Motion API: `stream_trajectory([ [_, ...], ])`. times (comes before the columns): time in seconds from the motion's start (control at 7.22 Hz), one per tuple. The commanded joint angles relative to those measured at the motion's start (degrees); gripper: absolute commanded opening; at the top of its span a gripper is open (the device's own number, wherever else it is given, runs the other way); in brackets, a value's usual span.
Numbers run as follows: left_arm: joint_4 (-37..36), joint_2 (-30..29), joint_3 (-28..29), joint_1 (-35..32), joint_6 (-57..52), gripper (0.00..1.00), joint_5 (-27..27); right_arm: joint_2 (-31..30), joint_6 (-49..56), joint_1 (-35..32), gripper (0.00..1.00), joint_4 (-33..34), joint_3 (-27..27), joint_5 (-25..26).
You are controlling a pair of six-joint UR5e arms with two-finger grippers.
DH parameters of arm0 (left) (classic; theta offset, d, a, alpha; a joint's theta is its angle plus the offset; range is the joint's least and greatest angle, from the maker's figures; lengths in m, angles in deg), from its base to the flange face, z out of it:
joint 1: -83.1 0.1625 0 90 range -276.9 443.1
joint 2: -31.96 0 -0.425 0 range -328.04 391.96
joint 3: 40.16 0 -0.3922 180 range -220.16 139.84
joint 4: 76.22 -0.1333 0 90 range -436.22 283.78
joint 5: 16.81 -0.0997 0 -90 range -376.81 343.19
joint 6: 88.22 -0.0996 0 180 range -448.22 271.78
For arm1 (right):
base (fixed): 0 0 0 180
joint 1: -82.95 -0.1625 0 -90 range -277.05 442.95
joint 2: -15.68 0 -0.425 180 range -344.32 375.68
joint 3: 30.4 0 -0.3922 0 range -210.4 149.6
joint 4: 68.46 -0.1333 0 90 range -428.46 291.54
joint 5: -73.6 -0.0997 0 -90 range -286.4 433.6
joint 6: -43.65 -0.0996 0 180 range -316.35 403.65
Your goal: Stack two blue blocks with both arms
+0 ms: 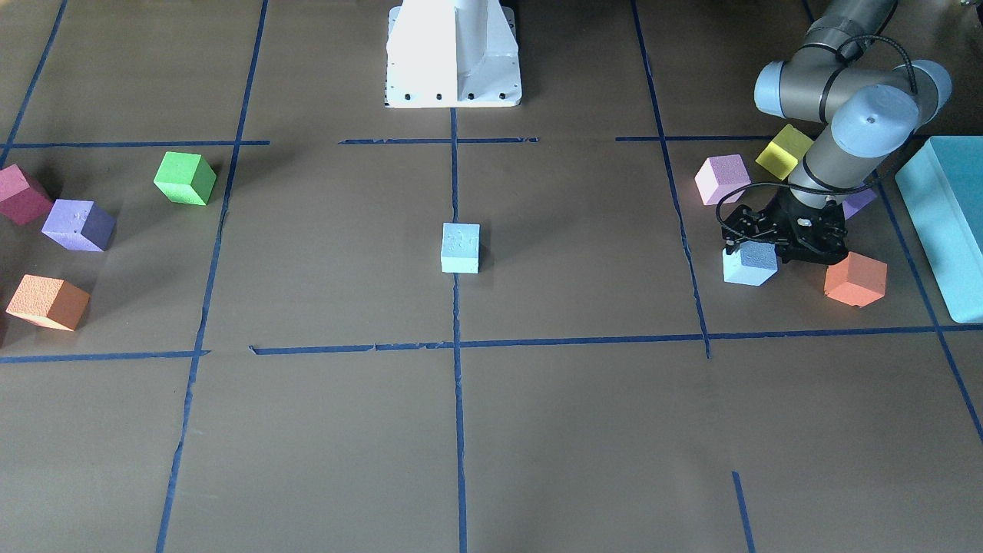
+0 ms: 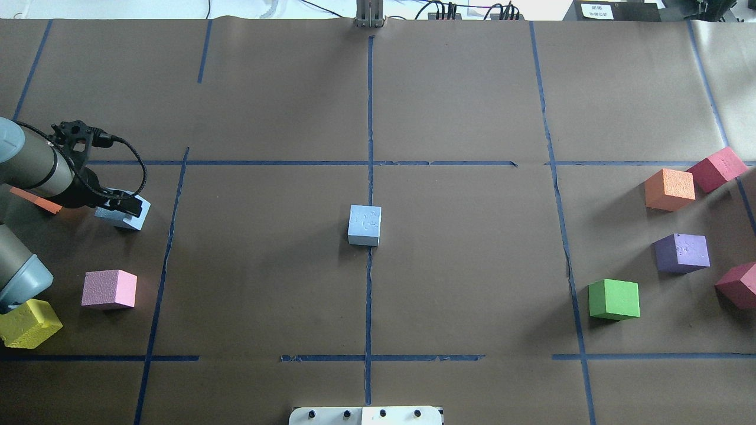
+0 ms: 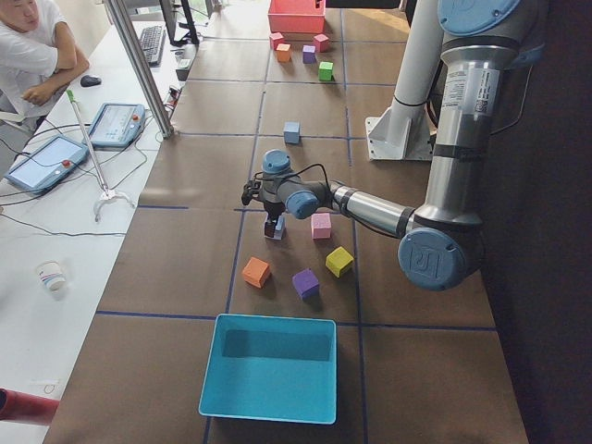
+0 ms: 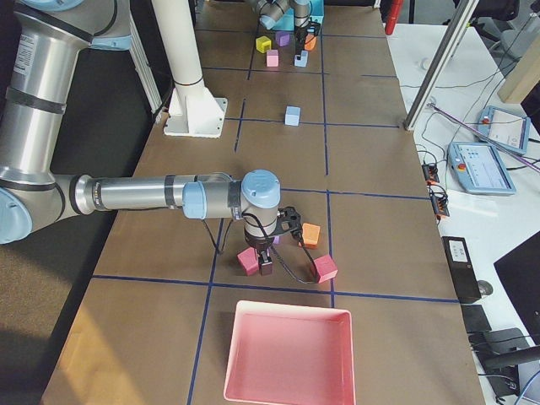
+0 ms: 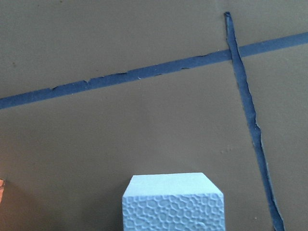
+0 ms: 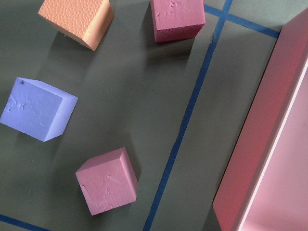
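One pale blue block point(image 1: 460, 247) sits alone at the table's centre on the blue tape line; it also shows in the overhead view point(image 2: 364, 225). The second blue block point(image 1: 749, 269) rests on the table on my left side, also seen in the overhead view point(image 2: 131, 219) and low in the left wrist view point(image 5: 173, 207). My left gripper point(image 1: 752, 252) is down on it, its jaws wide open. My right gripper point(image 4: 265, 266) hangs over the cubes beside the pink tray, seen only from the side; it is open.
An orange cube point(image 1: 855, 279), a pink cube point(image 1: 722, 178), a yellow cube point(image 1: 783, 151) and a purple cube point(image 1: 858, 201) crowd my left gripper. A teal box point(image 1: 948, 223) lies beyond. Green point(image 1: 184, 178), purple, orange and magenta cubes and a pink tray point(image 4: 287, 354) are on my right.
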Motion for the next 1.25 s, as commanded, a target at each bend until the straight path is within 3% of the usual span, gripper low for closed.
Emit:
stream_trajectory([
  [0.0, 0.0, -2.3, 2.7, 1.1, 2.6, 0.99, 0.0, 0.0, 0.1, 0.0, 1.0, 0.0, 0.0, 0.0],
  [0.14, 0.0, -2.3, 2.7, 1.2, 2.7, 0.53, 0.0, 0.0, 0.1, 0.0, 1.0, 0.0, 0.0, 0.1],
  [0.28, 0.0, -2.3, 2.6, 1.2, 2.2, 0.33, 0.1, 0.0, 0.1, 0.0, 1.0, 0.0, 0.0, 0.1],
  [0.42, -0.1, -2.3, 1.8, 1.2, 2.2, 0.21, 0.3, 0.0, 0.0, 0.0, 1.0, 0.0, 0.0, 0.0],
  [0.55, -1.1, -3.5, -0.9, 1.2, 2.9, 0.19, -0.2, 0.1, 0.0, 0.0, 1.0, 0.0, 0.0, 0.0],
  [0.69, -8.2, -7.9, -4.5, 1.2, 4.3, 0.19, -0.3, 0.0, 0.0, 0.0, 1.0, 0.0, 0.0, 0.0],
  [0.83, -21.7, -17.0, -6.5, 1.5, 7.5, 0.19, -0.4, 0.0, -0.1, 0.0, 1.0, 0.0, 0.0, 0.0],
  [0.97, -29.9, -26.3, -6.1, 6.3, 12.2, 0.2, -0.4, 0.0, -0.1, 0.0, 1.0, 0.0, 0.0, 0.0],
  [1.11, -30.5, -33.2, -4.2, 9.2, 18.3, 0.21, -1.0, 0.0, -0.1, 0.0, 1.0, 0.0, 0.0, 0.0],
])
